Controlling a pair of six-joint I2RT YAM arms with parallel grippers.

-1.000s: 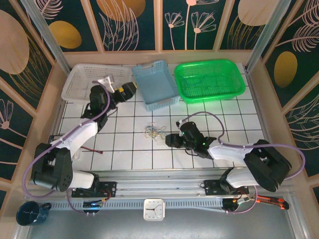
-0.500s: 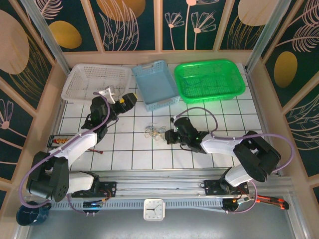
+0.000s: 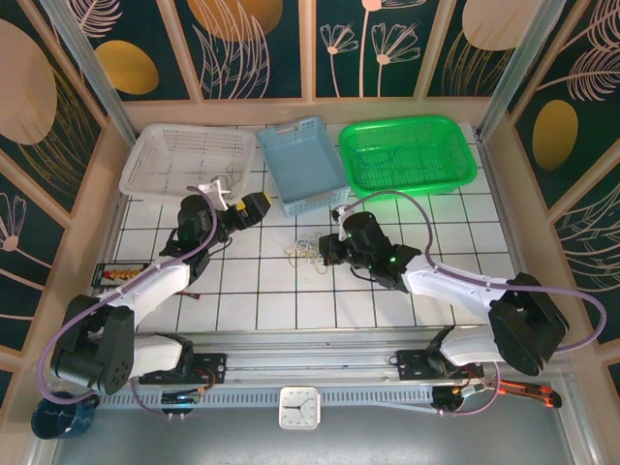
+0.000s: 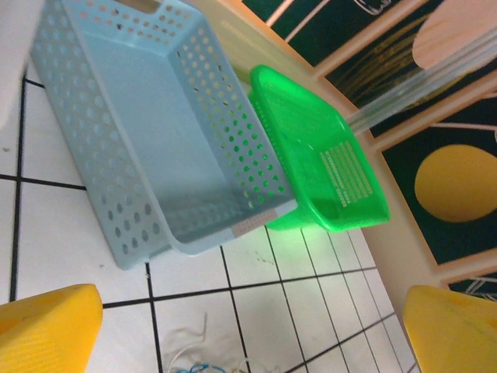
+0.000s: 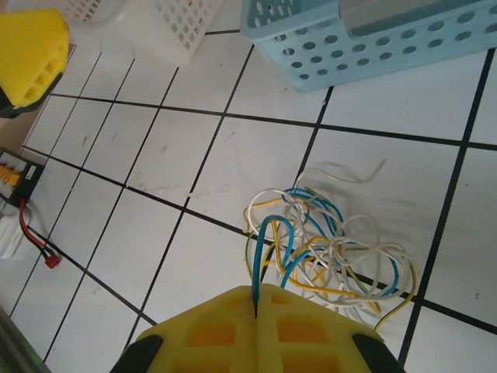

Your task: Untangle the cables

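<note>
Right fingers [image 5: 256,297] are pressed together on the cables [image 5: 330,250], and what they pinch is a single blue loop that rises out of the heap and vanishes into the seam between the yellow pads. The rest of the bundle, blue, yellow and white strands looped over one another, lies on the tabletop [image 3: 242,291] around its middle, a little toward the near edge and just in front of the blue basket [image 3: 315,200]. Picking one strand instead of the whole clump looks deliberate: a pull on one colour could draw it free while the others stay down. Over on the left, the fingers [image 3: 254,206] are spread wide and grip nothing, hanging above the tiles just left of the bundle, beside the white basket [image 3: 145,179]. My read is that they are poised to pin or take a second strand. The risk is that the whole knot lifts as one.
</note>
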